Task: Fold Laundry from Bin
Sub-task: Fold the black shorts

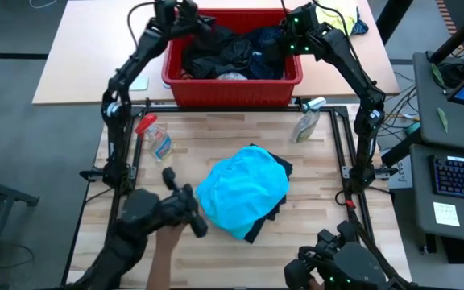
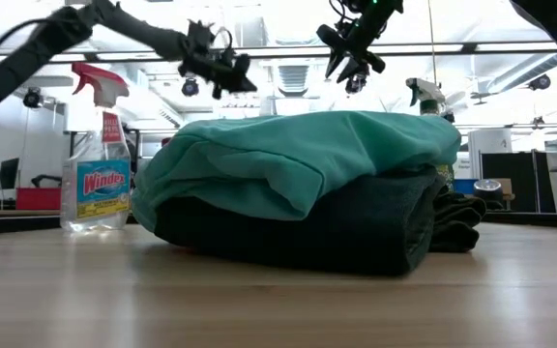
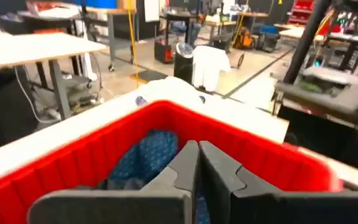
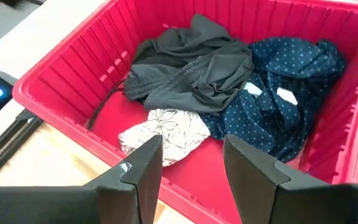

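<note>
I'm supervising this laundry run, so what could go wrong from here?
The left hand is shut empty above the red bin; it may have missed a garment. The right hand hangs open over the dark grey garment and navy dotted garment, which lie tangled, so both might lift together. Two spray bottles flank the folded stack.
</note>
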Controlling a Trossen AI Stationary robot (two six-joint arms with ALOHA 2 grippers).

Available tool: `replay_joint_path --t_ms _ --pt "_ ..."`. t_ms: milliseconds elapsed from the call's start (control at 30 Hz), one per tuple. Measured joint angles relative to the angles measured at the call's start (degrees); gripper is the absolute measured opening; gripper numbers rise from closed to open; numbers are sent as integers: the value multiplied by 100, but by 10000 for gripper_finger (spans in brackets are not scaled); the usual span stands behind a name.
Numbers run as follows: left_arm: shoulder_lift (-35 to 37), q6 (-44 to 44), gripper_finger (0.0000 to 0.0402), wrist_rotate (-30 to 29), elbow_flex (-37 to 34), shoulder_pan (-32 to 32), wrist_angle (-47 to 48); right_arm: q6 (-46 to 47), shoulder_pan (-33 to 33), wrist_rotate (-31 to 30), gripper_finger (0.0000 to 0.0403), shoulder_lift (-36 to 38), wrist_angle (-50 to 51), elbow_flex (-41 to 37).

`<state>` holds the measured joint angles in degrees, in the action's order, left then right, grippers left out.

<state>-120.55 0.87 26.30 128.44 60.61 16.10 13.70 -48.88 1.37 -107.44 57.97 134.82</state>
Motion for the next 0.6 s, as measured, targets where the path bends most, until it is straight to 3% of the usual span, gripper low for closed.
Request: replay_joint_path --t_ms 100,267,433,600 --pt "310 -205 0 -600 20 -19 374 -129 0 -2 157 -2 -1 0" --pt "153 -249 0 -2224 -3 24 1221 -167 0 0 157 -48 -34 0" --pt "-429 -461 25 -2277 -2 2 1456 -114 3 4 157 -52 -39 -2" --pt "-1143 -665 77 -2279 10 -8 1545 11 23 7 157 -52 -37 -2"
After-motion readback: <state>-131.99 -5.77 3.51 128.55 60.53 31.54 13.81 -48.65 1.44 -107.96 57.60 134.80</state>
